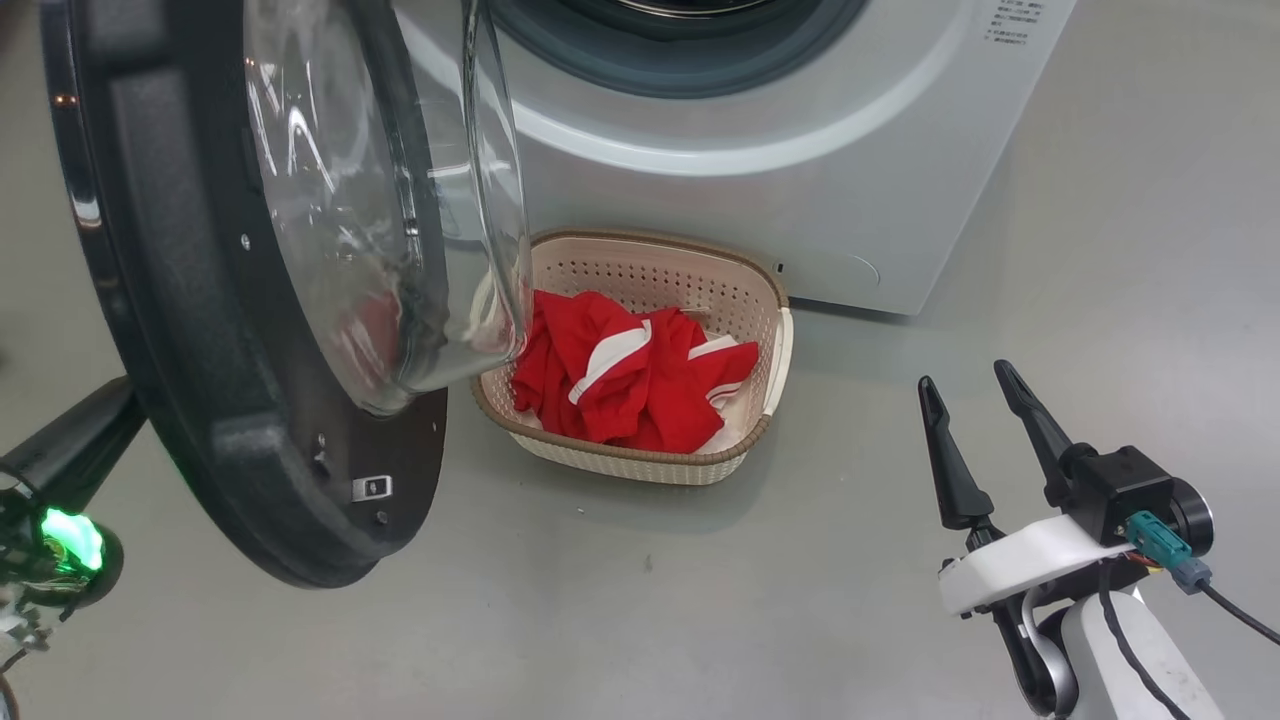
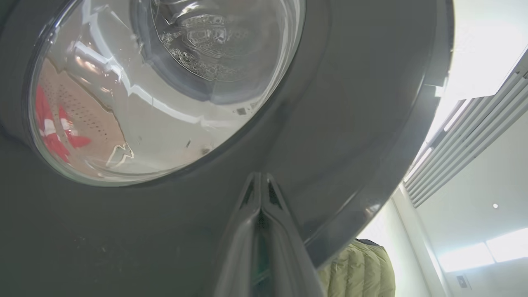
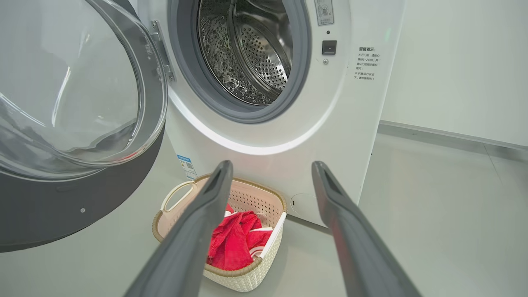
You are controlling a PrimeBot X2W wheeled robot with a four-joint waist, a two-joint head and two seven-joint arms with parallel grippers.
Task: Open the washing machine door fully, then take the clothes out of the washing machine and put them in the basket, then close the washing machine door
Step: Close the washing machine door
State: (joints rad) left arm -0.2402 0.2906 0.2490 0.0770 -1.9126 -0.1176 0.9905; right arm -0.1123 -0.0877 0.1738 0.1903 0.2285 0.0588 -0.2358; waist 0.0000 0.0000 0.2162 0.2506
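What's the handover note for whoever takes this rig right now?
Left gripper: shut, empty, fingers together at the black outer face of the washing machine door; contact unclear.
Right gripper: open, empty, above the floor to the right of the basket.
Things: the door is swung open; the clothes lie in the basket, which is on the floor in front of the washing machine.
Done: door opened, clothes moved; the visible part of the drum looks empty.
Left: close the door.

Long dark fingers (image 1: 948, 455), white bracket (image 1: 1010, 566), teal connector (image 1: 1157, 541)
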